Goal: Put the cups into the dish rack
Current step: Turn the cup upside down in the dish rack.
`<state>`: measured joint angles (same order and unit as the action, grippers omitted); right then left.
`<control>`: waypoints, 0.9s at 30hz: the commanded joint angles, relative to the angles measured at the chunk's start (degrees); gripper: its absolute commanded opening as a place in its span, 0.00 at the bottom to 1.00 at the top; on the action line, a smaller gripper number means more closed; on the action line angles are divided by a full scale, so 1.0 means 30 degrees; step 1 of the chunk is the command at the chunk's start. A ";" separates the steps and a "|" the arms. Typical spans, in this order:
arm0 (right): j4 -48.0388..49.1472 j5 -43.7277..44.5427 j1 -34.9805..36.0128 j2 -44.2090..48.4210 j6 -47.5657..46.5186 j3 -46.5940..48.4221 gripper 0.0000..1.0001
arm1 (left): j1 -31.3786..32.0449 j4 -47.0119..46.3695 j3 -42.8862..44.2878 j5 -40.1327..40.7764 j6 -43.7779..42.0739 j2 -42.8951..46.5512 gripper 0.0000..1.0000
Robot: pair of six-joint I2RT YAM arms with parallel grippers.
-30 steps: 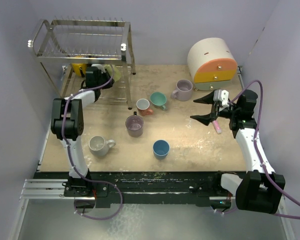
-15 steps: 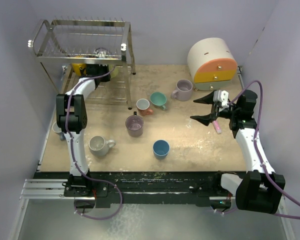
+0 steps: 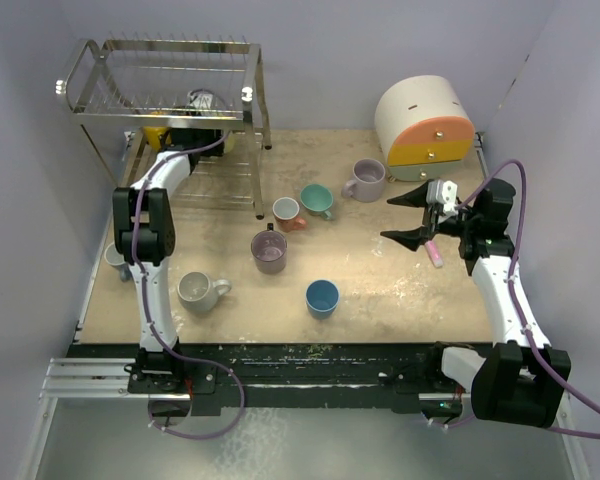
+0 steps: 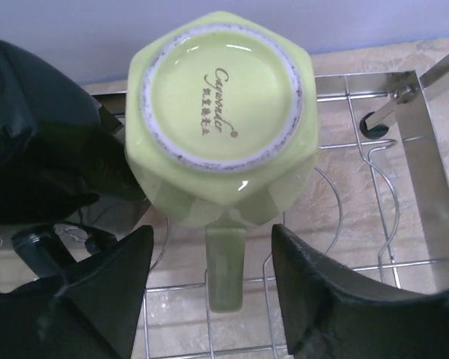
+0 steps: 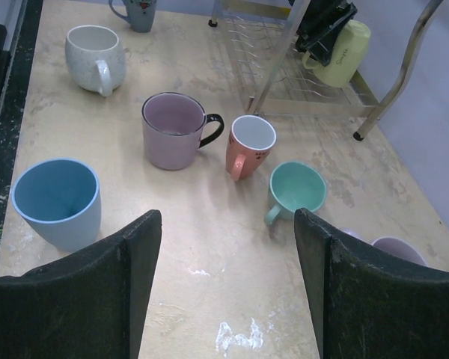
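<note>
Left hand (image 4: 213, 235) spread, clear of the upturned pale green ceramic mug (image 4: 221, 97) on the silver wire rack (image 4: 426, 187). Right hand (image 5: 226, 218) spread too.

From overhead, the left gripper (image 3: 202, 104) is mostly lost behind the wires of the dish rack's (image 3: 160, 70) top tier. A grey-blue mug (image 3: 113, 258) at the left edge of the table (image 3: 400, 300) is half covered by that arm. The right wrist view cuts the same mug at its top edge (only the lower part shows). There, a lavender mug (image 5: 395, 248) sits partly behind a finger (image 5: 359, 299) of the right gripper (image 5: 226, 221). In the left wrist view, a black mug (image 4: 30, 112) runs off the left side.
</note>
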<state>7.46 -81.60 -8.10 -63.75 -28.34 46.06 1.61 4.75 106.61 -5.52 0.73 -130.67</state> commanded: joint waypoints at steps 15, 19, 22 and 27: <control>0.0031 -0.0221 -0.0025 0.0885 -0.0378 0.0729 0.75 | -0.0235 -0.1520 -0.7899 -0.1214 0.0226 0.7159 0.75; 0.0017 -0.0320 -0.0022 0.0960 -0.0376 0.0758 0.75 | -0.0301 -0.0951 -0.9618 -0.2339 0.0052 0.8436 0.75; 0.0002 -0.0464 -0.0025 0.1003 -0.0369 0.0759 0.75 | -0.0301 -0.1657 -1.1428 -0.2844 0.0185 1.0055 0.75; -0.0027 -0.0645 -0.0025 0.1103 -0.0349 0.0788 0.75 | -0.0301 -0.2152 -1.3903 -0.3938 0.0839 1.2764 0.74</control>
<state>7.14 -82.02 -8.10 -62.06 -28.73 46.06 1.17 2.15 68.49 -12.86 1.34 -99.92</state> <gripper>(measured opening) 0.751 0.744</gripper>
